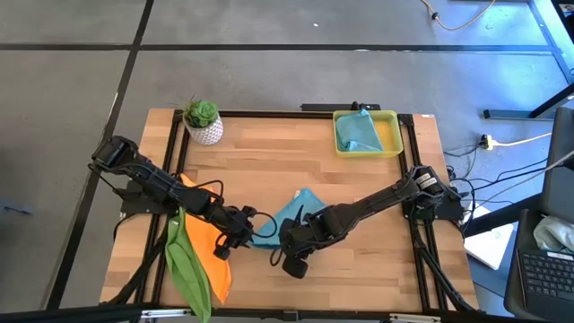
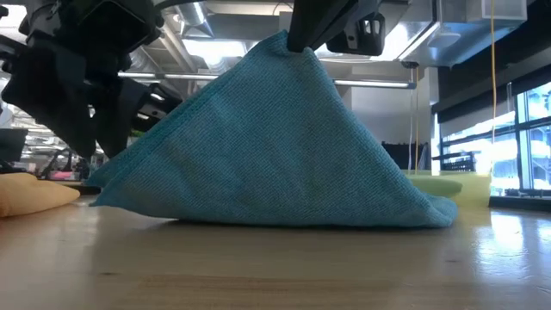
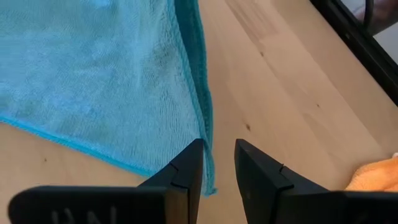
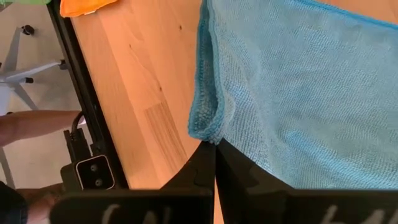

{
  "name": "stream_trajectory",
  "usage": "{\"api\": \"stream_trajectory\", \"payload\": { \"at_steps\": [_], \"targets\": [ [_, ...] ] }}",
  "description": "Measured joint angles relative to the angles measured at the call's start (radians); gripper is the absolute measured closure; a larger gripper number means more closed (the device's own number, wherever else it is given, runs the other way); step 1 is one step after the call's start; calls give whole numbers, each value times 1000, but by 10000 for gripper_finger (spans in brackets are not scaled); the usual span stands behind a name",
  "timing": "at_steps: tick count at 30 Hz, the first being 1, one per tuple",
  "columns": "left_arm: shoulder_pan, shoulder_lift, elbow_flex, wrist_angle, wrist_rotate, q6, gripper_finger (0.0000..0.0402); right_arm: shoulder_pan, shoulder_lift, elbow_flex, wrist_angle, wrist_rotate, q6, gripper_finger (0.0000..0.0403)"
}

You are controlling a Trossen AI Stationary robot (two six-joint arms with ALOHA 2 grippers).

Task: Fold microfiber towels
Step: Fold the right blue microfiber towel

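Observation:
A teal towel [image 1: 289,215] stands near the table's middle, drawn up into a tent [image 2: 275,146]. My right gripper [image 2: 301,34] is shut on its peak. My left gripper [image 3: 219,171] is open at the tent's left lower corner [image 3: 210,177], one finger on each side of the hem there; whether it touches the hem I cannot tell. An orange towel [image 1: 208,251] and a lime green towel [image 1: 184,265] lie at the front left, the green one hanging over the table's near edge. Another teal towel [image 1: 359,133] lies in the yellow tray [image 1: 390,136]. My right gripper pinches a folded bit of the teal towel's hem [image 4: 205,127] between its two shut fingers. It comes from above, slanting down. The towel hangs from the fingers as a taut tent, and its lower edge [image 2: 258,220] rests on the table.
A potted plant [image 1: 204,121] stands at the far left and the yellow tray at the far right. Bare wood lies between them and along the near right. A black frame [image 1: 170,170] runs round the tabletop. A person's arm [image 4: 31,124] shows beyond the table's edge.

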Motion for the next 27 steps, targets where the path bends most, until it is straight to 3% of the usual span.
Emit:
{"api": "stream_trajectory", "payload": {
  "at_steps": [16, 27],
  "targets": [
    [-21, 61, 1, 87, -38, -27, 317, -6, -32, 0, -5, 65, 72, 398],
    [-32, 69, 1, 160, -142, -49, 317, -28, -56, 0, 0, 96, 74, 398]
  ]
}}
